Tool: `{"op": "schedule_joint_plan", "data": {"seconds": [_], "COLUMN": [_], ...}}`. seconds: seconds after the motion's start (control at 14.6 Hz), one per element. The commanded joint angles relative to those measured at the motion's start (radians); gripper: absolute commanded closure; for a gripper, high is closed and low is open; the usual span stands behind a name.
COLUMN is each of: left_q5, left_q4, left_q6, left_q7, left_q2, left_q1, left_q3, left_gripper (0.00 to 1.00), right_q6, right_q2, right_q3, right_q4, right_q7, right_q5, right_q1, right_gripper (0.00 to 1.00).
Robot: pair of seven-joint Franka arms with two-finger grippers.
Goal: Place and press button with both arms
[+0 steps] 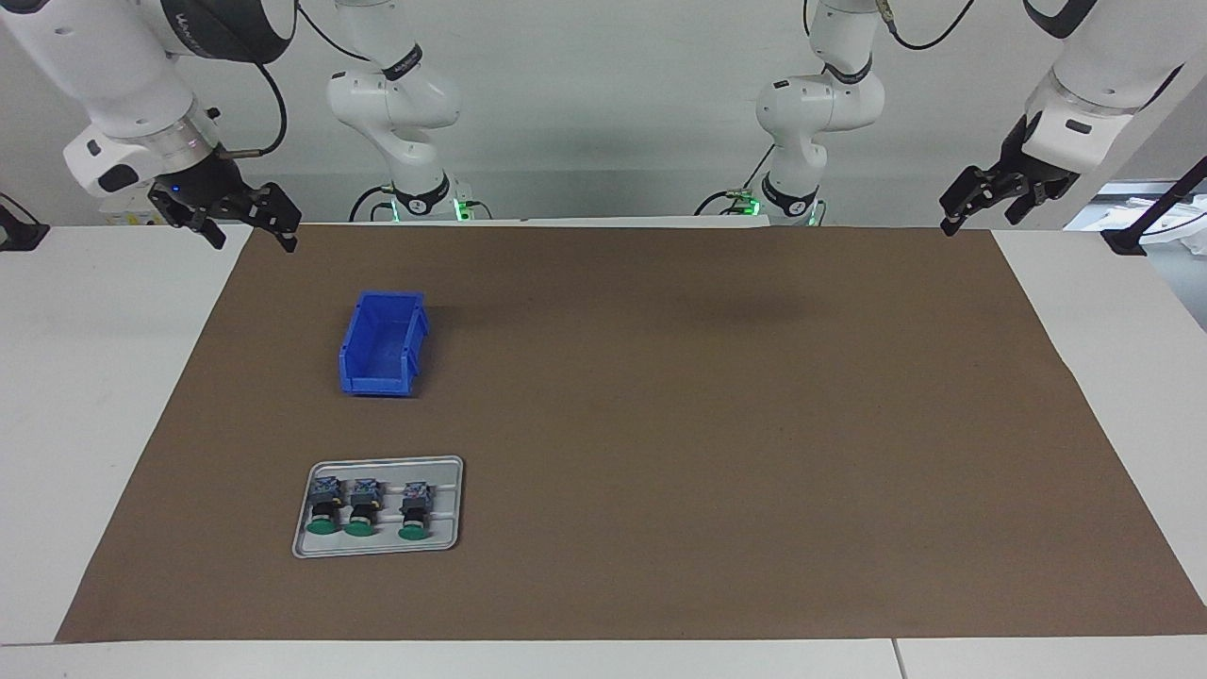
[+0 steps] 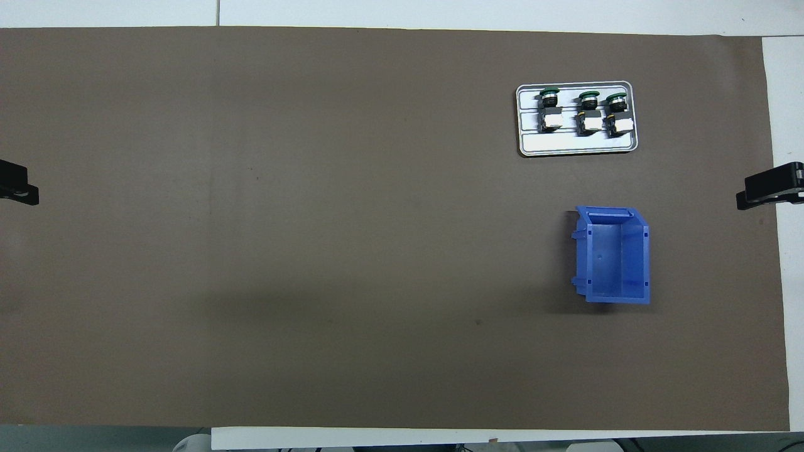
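Observation:
Three buttons with green caps lie side by side in a grey tray [image 1: 449, 500] [image 2: 578, 144] toward the right arm's end of the table: one [image 1: 324, 509] [image 2: 615, 114], a second [image 1: 360, 509] [image 2: 588, 114] and a third [image 1: 413, 509] [image 2: 549, 112]. My right gripper [image 1: 253, 236] [image 2: 769, 188] hangs open and empty over the mat's edge at that end. At the left arm's end, my left gripper [image 1: 979, 219] [image 2: 19, 188] also hangs open and empty over the mat's edge. Neither gripper is close to the buttons.
A blue bin [image 1: 351, 363] [image 2: 615, 257] with nothing in it stands on the brown mat [image 1: 707, 424], nearer to the robots than the tray. My two white arms [image 1: 415, 94] [image 1: 811, 104] with green-lit bases stand at the robots' edge of the table.

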Motion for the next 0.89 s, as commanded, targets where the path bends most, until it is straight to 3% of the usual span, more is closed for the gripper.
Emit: {"op": "schedule_joint_plan", "data": {"seconds": [0.0, 0.07, 0.34, 0.62, 0.82], "left_q5": [-0.003, -0.003, -0.003, -0.003, -0.003], "left_q4": [-0.011, -0.012, -0.015, -0.041, -0.049], "left_q6": [-0.025, -0.025, -0.024, -0.024, -0.016], "left_q7": [-0.016, -0.015, -0.012, -0.004, 0.007], "left_q2": [-0.017, -0.017, -0.017, -0.032, -0.037], "left_q1": [-0.005, -0.005, -0.005, 0.007, 0.005], "left_q3": [0.004, 0.004, 0.004, 0.01, 0.01], "left_gripper": [0.0, 0.0, 0.0, 0.0, 0.0], "right_q6": [0.025, 0.048, 0.149, 0.299, 0.439], "right_q2": [-0.004, 0.013, 0.223, 0.453, 0.548], "right_q3": [0.0, 0.003, 0.009, 0.007, 0.009], "right_q4": [-0.003, 0.005, 0.136, 0.252, 0.246], "right_q7": [-0.063, -0.045, 0.089, 0.12, 0.123], "right_q5": [0.011, 0.01, 0.014, 0.1, 0.102], "right_q1": [0.018, 0.06, 0.162, 0.174, 0.174], "right_gripper": [0.0, 0.0, 0.0, 0.0, 0.0]}}
